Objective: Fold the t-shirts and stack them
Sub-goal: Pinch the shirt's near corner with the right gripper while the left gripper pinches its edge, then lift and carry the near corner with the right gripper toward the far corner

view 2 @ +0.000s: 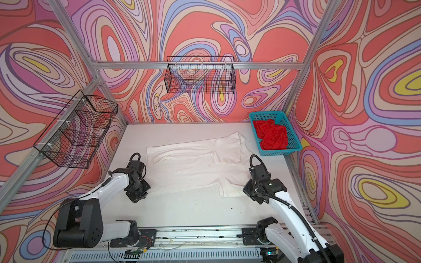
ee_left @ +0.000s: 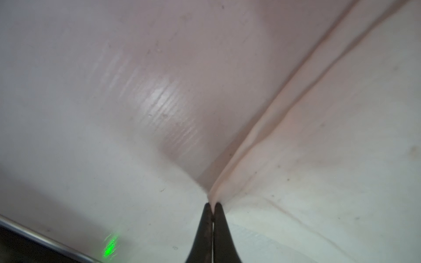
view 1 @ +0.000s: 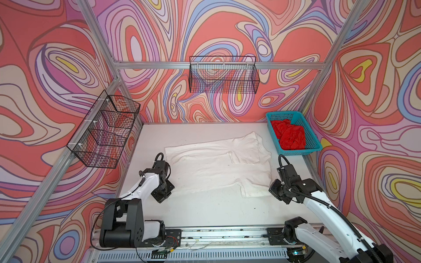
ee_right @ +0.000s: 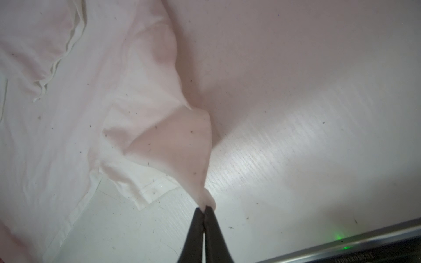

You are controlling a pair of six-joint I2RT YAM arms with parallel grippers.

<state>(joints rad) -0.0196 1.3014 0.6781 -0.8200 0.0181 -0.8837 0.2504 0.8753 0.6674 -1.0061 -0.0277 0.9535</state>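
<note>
Two grippers: both pinched tight on cloth of the white t-shirt (view 1: 216, 166), one at each lower end of it.
Left gripper (ee_left: 212, 206): in its wrist view the two dark fingers meet with a thin fold of the shirt's edge caught between the tips; in both top views it sits lower left of centre, at the shirt's left border.
Right gripper (ee_right: 204, 208): fingers pressed together on a bunched corner of cloth that rises from the sleeve area to the tips; in both top views it sits at right of centre, beside the shirt's lower right sleeve.
White t-shirt: spread across the middle of the table (view 1: 205, 211), lying sideways, collar end toward the right, hem toward the left; upper sleeve folded in over the body, lower sleeve sticking out toward the bottom of the frame; faint dark specks on the cloth.
Red t-shirt (view 1: 289, 136): crumpled in the teal basket (view 1: 313, 139), right of centre, well apart from both grippers.
Teal basket: on the table's far right corner, just beside the white shirt's collar end.
Wire baskets: one black wire rack (view 1: 224, 77) on the back wall at upper centre, another (view 1: 104, 129) on the left wall.
</note>
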